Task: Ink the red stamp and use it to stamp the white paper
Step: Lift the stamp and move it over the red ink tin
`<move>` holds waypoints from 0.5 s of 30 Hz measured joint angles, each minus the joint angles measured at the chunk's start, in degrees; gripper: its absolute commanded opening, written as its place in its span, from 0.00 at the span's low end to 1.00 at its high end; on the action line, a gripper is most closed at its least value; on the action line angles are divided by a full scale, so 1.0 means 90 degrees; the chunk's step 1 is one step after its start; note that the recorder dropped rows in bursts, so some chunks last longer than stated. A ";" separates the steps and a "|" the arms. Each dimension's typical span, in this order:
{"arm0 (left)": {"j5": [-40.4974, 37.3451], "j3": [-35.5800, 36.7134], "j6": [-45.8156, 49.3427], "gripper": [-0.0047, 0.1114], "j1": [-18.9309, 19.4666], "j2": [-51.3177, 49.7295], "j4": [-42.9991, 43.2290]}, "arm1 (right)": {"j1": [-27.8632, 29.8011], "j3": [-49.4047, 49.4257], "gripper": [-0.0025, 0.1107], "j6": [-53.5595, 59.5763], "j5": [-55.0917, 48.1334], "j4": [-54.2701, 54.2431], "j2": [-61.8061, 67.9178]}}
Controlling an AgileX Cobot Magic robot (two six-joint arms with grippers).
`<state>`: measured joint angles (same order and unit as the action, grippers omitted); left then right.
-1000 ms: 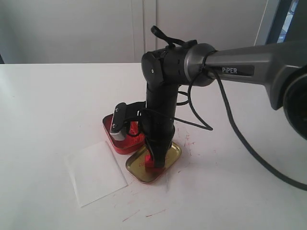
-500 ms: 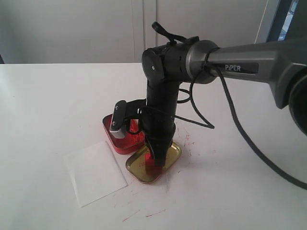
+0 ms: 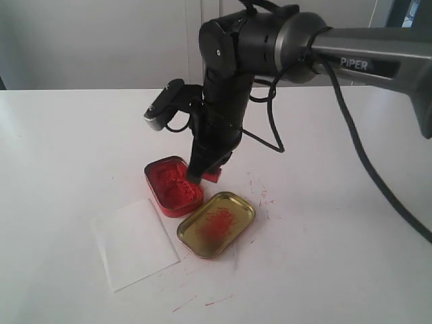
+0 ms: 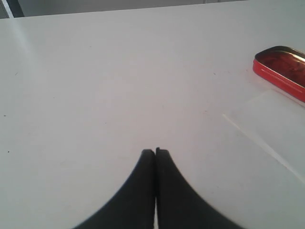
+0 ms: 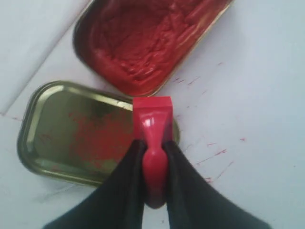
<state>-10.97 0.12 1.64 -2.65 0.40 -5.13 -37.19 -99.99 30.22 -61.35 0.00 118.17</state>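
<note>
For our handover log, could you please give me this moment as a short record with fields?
Right gripper: jaws shut on red stamp, held off the table beside the red ink tin
Left gripper: jaws shut, holding nothing
Gold lid: on the table, smeared red
White paper: flat beside the lid and tin

Exterior camera looks down on the white table (image 3: 67, 135) from farther off; both closer wrist cameras share its red rectangular tin (image 3: 177, 210).
</note>
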 measured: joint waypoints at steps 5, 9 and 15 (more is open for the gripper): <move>0.0000 0.0000 0.0000 0.04 0.0000 0.0000 0.0000 | 0.0000 -0.0595 0.02 -0.0301 -0.0153 0.0084 0.0221; 0.0000 0.0000 0.0000 0.04 0.0000 0.0000 0.0000 | 0.0000 -0.1027 0.02 -0.0386 -0.0290 0.0102 0.0563; 0.0000 0.0000 0.0000 0.04 0.0000 0.0000 0.0000 | 0.0000 -0.1785 0.02 -0.0719 -0.0544 0.0193 0.1120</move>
<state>-10.97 0.12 1.64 -2.65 0.40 -5.13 -37.19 -116.06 23.74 -66.24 1.74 128.25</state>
